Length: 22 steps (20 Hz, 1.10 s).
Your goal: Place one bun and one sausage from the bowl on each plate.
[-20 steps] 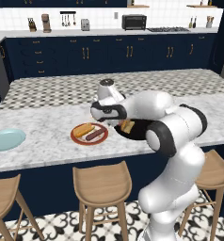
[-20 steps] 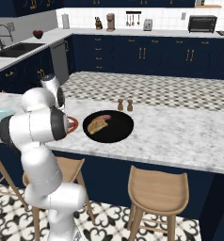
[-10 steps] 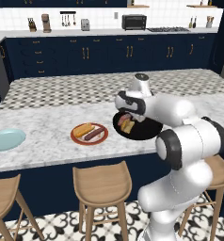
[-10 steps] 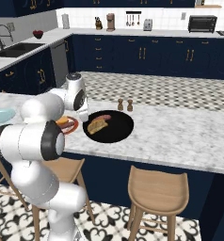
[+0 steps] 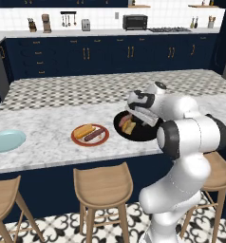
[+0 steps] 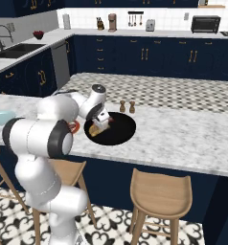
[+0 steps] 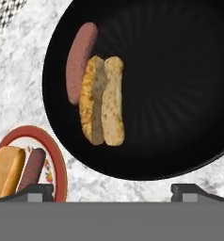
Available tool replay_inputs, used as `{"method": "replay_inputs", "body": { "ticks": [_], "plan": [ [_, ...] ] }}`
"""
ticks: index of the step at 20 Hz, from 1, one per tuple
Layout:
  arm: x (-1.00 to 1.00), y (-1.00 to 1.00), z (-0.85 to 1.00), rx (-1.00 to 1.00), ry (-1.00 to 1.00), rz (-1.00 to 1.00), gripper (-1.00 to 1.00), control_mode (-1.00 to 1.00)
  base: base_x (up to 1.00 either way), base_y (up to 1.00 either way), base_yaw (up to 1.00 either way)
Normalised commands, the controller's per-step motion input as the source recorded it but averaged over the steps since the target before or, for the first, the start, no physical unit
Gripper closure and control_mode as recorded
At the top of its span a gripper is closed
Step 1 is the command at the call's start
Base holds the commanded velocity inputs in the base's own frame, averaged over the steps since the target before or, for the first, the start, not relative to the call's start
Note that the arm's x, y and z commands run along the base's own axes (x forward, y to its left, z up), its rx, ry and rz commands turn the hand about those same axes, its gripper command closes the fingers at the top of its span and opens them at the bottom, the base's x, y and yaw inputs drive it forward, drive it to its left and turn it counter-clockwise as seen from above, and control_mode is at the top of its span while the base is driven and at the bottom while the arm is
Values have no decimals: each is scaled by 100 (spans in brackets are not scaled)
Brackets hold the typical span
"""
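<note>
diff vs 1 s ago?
The arm swung from over the red-rimmed plate across to the black bowl; the gripper now hangs above it with jaws open, holding nothing. Unchanged: bun and sausage in the bowl, one of each on that plate, blue plate bare.

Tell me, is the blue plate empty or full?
Empty. The blue plate shows a bare surface in the left base view; one bun and one sausage lie in the bowl.
</note>
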Motion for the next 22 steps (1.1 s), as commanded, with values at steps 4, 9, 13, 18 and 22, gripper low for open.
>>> {"method": "replay_inputs", "body": {
  "ticks": [4,9,13,18,22],
  "plan": [
    [24,0,-58,0,0,38,-100,-100,0,0,0],
    [28,0,-41,0,0,17,-100,-100,0,0,0],
    [52,0,-25,0,0,9,-100,-100,0,0,0],
    [52,16,-18,0,1,1,-100,-100,0,0,0],
    [44,34,-29,0,8,0,-100,-100,0,0,0]
  ]
}}
